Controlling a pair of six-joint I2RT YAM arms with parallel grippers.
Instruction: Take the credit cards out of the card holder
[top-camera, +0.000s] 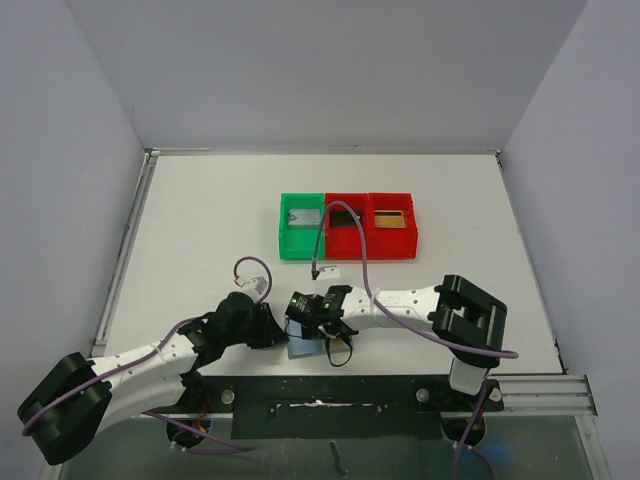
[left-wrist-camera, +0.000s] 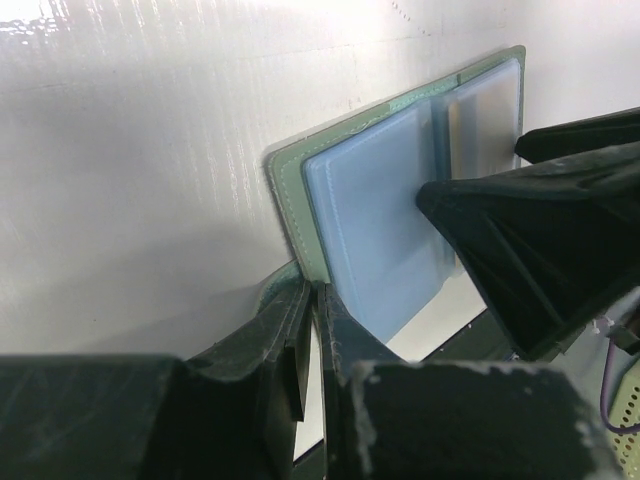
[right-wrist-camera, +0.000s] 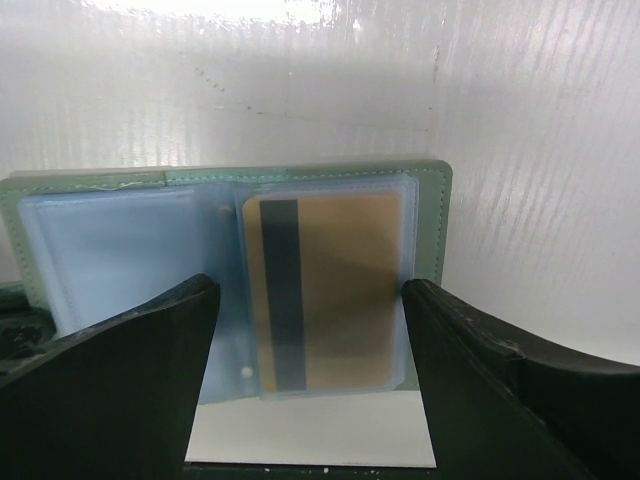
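Observation:
The card holder (right-wrist-camera: 120, 250) lies open near the table's front edge, pale blue sleeves inside a green-grey cover (left-wrist-camera: 375, 230). A gold-tan credit card (right-wrist-camera: 335, 290) with a dark stripe sits in its right clear sleeve. My right gripper (right-wrist-camera: 310, 335) is open, one finger on each side of that sleeve, low over the holder (top-camera: 300, 348). My left gripper (left-wrist-camera: 316, 288) is shut on the holder's left cover edge. In the top view the two grippers meet over the holder, left gripper (top-camera: 280, 333) and right gripper (top-camera: 312, 322). One right finger (left-wrist-camera: 520, 250) presses near the blue sleeves.
Three bins stand in a row at mid table: a green bin (top-camera: 283, 228) with a silvery card, a red bin (top-camera: 346, 240) with a dark card, and a red bin (top-camera: 391, 240) with a gold card. A small white clip on my cable shows in front of them.

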